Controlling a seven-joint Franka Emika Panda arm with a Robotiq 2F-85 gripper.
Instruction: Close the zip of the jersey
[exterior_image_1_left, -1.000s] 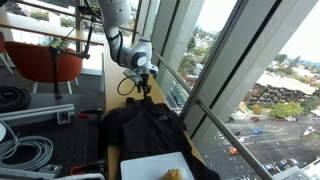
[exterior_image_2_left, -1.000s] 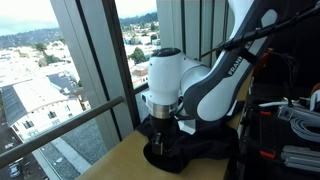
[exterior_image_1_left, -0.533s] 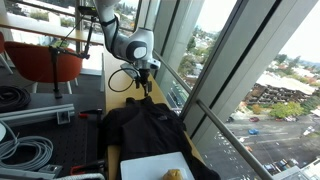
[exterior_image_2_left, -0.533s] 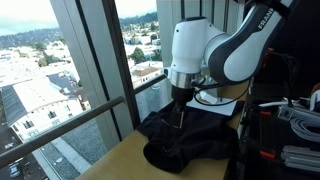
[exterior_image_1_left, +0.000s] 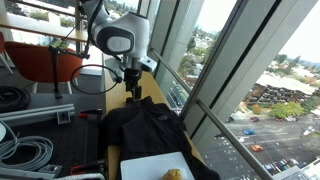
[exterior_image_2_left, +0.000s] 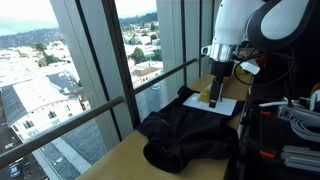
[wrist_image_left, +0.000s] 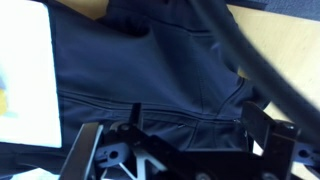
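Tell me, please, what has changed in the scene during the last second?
The gripper rose off the jersey and travelled back over it towards the tray. It now hangs over the garment, jaws apart in the wrist view. The jersey's end lies about where it was. The white tray stayed put.

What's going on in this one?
The arm is working on a black jersey that lies rumpled on the table. Its hand hangs over the jersey, open and holding nothing. These views don't show whether the jersey is zipped shut.
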